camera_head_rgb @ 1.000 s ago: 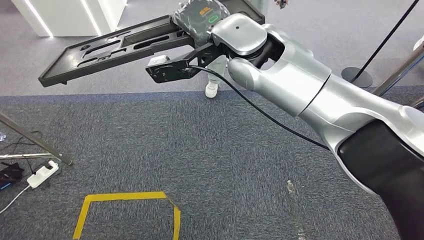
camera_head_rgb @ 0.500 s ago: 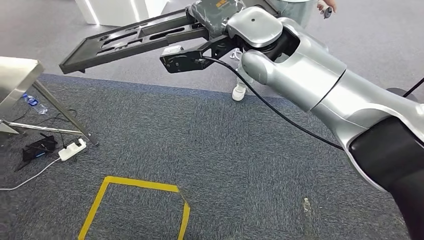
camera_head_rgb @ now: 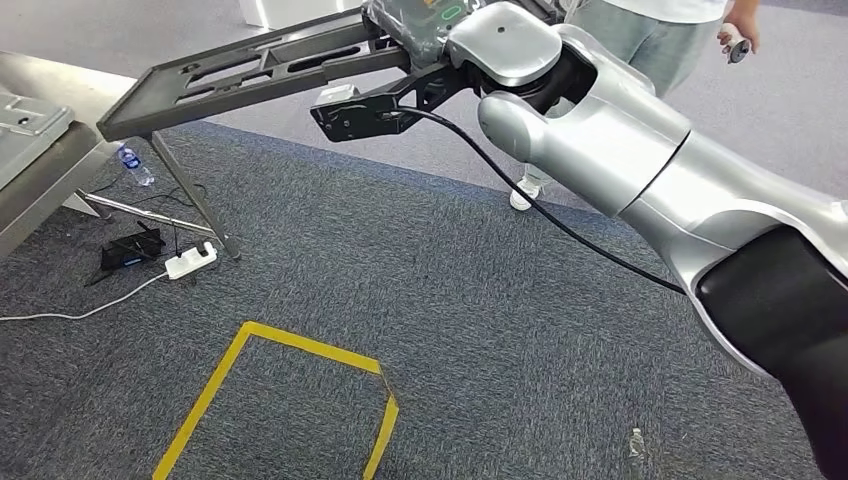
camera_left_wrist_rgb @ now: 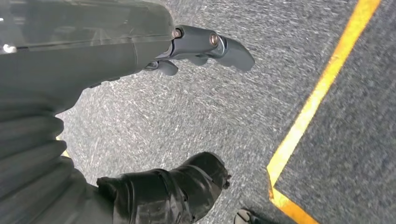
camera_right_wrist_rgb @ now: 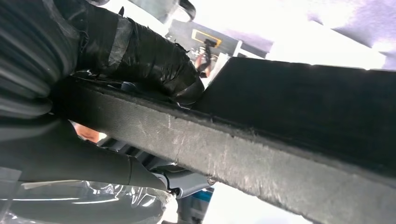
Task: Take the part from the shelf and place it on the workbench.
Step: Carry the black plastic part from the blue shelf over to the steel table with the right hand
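Grey carpet (camera_head_rgb: 400, 260) with a yellow taped outline (camera_head_rgb: 290, 345) is lying below me, and the steel workbench (camera_head_rgb: 45, 150) is showing at the far left, with a person's legs standing beyond my arm. I am carrying the part (camera_head_rgb: 250, 75), a long flat black panel with cut-outs, in my right hand (camera_head_rgb: 415, 25), which is gripping one end so the rest is sticking out towards the bench, well above the floor. To do this carry well, I judge I should be keeping the panel level and bringing its free end over the benchtop before lowering, since a long lever like this could twist in my grip. From the right wrist, my thumb (camera_right_wrist_rgb: 154, 60) is pressing on one face of the panel's thick edge (camera_right_wrist_rgb: 233, 154) while darker fingers are wrapping beneath, a clamp the head camera is not revealing. From the left wrist, my left hand (camera_left_wrist_rgb: 187, 46) is hanging empty over the carpet, fingers loosely apart
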